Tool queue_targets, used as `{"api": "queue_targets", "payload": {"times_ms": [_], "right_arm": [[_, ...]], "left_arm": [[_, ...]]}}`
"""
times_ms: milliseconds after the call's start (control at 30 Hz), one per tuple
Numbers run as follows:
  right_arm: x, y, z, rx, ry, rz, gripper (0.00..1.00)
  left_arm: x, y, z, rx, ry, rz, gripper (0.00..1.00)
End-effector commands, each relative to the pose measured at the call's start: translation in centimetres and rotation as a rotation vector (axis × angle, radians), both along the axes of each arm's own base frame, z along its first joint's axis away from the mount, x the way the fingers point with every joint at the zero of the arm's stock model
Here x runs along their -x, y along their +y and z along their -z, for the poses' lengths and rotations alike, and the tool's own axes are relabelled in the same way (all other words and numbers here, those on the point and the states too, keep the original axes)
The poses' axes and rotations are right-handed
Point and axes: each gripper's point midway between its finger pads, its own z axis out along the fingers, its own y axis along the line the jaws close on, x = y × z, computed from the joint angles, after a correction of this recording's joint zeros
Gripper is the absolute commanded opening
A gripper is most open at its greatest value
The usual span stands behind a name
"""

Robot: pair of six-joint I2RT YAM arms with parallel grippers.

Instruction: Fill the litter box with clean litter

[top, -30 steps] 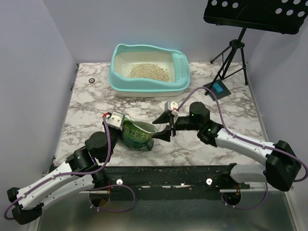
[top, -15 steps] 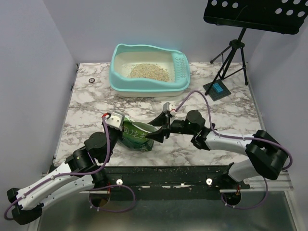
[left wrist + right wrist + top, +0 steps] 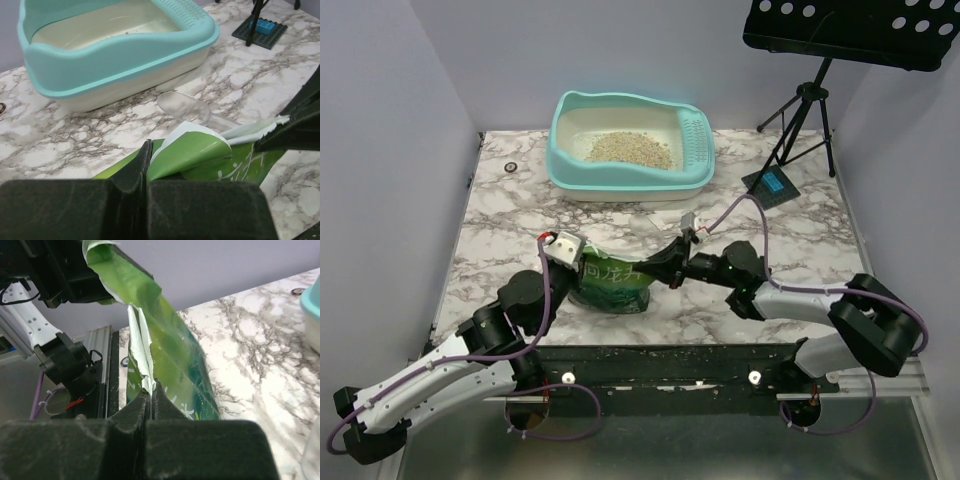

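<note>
The turquoise litter box (image 3: 620, 180) stands at the back of the table with a patch of tan clean litter (image 3: 630, 148) inside and a slotted ledge (image 3: 696, 135) on its right wall. It fills the top left of the left wrist view (image 3: 115, 60). The green pouch (image 3: 610, 283) is stretched between both arms near the front. My left gripper (image 3: 578, 262) is shut on the pouch's left corner (image 3: 200, 150). My right gripper (image 3: 645, 268) is shut on the pale torn edge of the pouch (image 3: 170, 340), fingertips (image 3: 150, 387) pinched together.
A clear plastic scoop (image 3: 185, 106) lies on the marble between the pouch and the litter box. A black tripod stand (image 3: 800, 110) with a blue block (image 3: 775, 183) at its foot is at the back right. A small ring (image 3: 510, 166) lies at the back left.
My right gripper has closed on the pouch's torn edge. The pouch now stands pulled taut between the two grippers.
</note>
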Motion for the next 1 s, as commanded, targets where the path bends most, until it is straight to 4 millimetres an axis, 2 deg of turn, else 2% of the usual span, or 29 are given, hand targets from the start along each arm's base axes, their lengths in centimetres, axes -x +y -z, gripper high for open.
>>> {"api": "queue_targets", "payload": {"times_ms": [0,167,233,300,400,467,567,700,967], "right_arm": [[-2.4,-3.6,-5.6,-0.066,-0.094,0.051,0.00],[-2.4,-6.7,-6.2,0.028,-0.058,-0.048,0.00],[-2.7,-7.4,-4.9,0.080,-0.005,-0.013,0.00],[-2.4,-8.2,-3.4,0.099,0.043,0.034,0.00],[-2.0,-9.7,-1.0,0.110,0.109,0.122,0.00],[-1.7,-10.8,0.3,0.125,0.140,0.180,0.00],[-1.4,-12.2,1.1,0.136,0.167,0.253,0.00],[-0.6,-13.5,1.0,0.121,0.153,0.304,0.00],[0.4,-14.6,1.2,0.119,0.152,0.335,0.00]], "left_arm": [[0.3,-2.3,-8.6,0.226,-0.082,0.092,0.00],[-0.1,-5.6,-8.2,0.237,-0.038,0.171,0.01],[0.0,-6.9,-8.0,0.234,-0.031,0.215,0.12],[0.2,-8.2,-6.8,0.207,-0.010,0.265,0.22],[0.7,-9.6,-5.7,0.217,-0.002,0.334,0.49],[1.2,-10.3,-4.6,0.235,0.022,0.375,0.56],[1.7,-10.1,-3.6,0.276,0.050,0.382,0.61],[2.1,-8.5,-2.0,0.346,0.068,0.342,0.64],[2.4,-7.9,1.3,0.412,0.077,0.345,0.66]]}}
